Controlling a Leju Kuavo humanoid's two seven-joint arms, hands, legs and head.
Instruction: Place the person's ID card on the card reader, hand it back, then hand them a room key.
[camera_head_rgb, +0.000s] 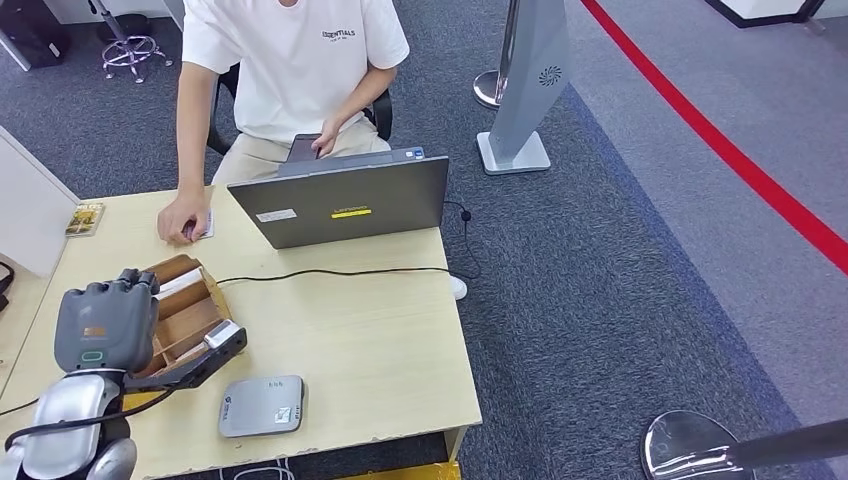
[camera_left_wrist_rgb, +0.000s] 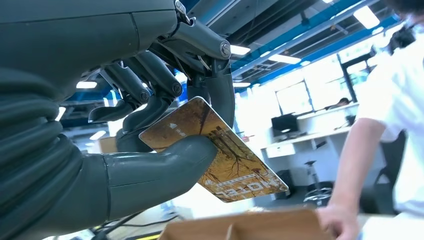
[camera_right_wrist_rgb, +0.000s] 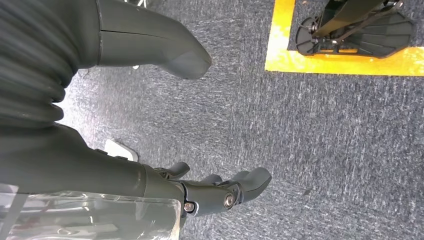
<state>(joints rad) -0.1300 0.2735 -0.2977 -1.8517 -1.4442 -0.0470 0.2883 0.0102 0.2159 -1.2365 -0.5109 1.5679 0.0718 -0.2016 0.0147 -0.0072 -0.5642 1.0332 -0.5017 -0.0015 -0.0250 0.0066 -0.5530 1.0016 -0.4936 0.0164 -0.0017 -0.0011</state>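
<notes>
Thumb and fingers of the left hand (camera_left_wrist_rgb: 150, 145) pinch the room key (camera_left_wrist_rgb: 220, 150) above the wooden organiser (camera_head_rgb: 185, 315), ready for passing toward the person (camera_head_rgb: 290, 70) at twelve o'clock, while the right hand (camera_right_wrist_rgb: 200, 192) hangs empty, fingers loosely apart.

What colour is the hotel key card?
Golden brown with a dark tree print; the hotel key card shows best in the left wrist view.

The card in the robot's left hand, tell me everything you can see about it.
The card is a thin, flat, glossy rectangle with rounded corners, printed in amber and brown with a bare tree design and the word HOTEL along one edge, so it looks like the room key. It is pinched at one end by the left hand, thumb on its face and fingers behind. It is tilted, hanging above the wooden box.
</notes>
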